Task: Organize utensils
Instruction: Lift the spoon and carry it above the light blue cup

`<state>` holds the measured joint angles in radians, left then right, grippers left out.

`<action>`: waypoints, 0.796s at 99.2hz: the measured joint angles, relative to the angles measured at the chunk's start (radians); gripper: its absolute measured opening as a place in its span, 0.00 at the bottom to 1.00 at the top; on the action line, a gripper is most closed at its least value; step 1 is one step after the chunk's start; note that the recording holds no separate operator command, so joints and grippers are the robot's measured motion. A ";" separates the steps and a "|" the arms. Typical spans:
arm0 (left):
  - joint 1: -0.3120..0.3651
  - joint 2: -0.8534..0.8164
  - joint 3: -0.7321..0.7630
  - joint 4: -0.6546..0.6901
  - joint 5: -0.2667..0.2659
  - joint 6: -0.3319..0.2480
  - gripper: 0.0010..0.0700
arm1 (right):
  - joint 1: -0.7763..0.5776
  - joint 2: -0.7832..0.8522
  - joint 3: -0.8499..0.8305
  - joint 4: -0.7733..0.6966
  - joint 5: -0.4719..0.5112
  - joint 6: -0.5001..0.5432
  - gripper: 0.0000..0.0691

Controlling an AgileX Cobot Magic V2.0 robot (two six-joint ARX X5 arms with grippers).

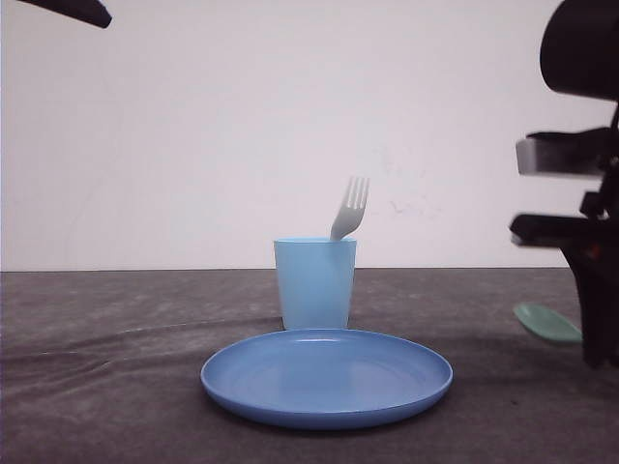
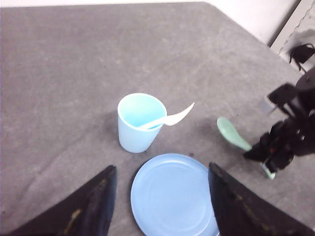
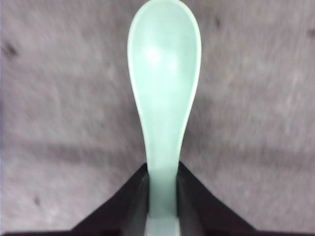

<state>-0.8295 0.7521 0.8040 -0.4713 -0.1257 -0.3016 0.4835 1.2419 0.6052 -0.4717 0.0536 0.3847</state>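
Note:
The white fork (image 1: 350,207) stands handle-down in the light blue cup (image 1: 315,284), its tines leaning to the right above the rim. From the left wrist view the fork (image 2: 171,118) rests across the cup's (image 2: 137,123) rim. The mint-green spoon (image 3: 165,78) is held by its handle, with my right gripper (image 3: 162,173) shut on it. At the table's right side the spoon's bowl (image 1: 545,324) sticks out leftward from that gripper (image 1: 592,333), low by the table. My left gripper (image 2: 161,167) hangs open and holds nothing, high over the plate.
A round blue plate (image 1: 327,375) lies just in front of the cup, towards the table's front edge. The grey table (image 1: 116,367) stretches bare to the left. My right arm (image 2: 285,140) stands to the right of the plate.

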 joint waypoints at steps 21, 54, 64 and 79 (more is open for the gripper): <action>0.000 0.000 0.000 -0.006 0.000 -0.002 0.50 | 0.011 -0.060 0.130 -0.014 0.003 -0.046 0.11; 0.000 0.000 0.000 -0.008 0.000 -0.003 0.50 | 0.101 -0.062 0.327 0.370 -0.005 -0.132 0.11; 0.000 0.000 0.000 -0.008 0.000 -0.003 0.50 | 0.132 -0.021 0.327 0.515 -0.006 -0.142 0.11; 0.000 0.000 0.000 -0.009 0.000 -0.003 0.50 | 0.175 0.066 0.327 0.669 -0.009 -0.162 0.11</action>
<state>-0.8299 0.7521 0.8040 -0.4801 -0.1257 -0.3042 0.6586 1.3075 0.9325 0.1970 0.0444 0.2226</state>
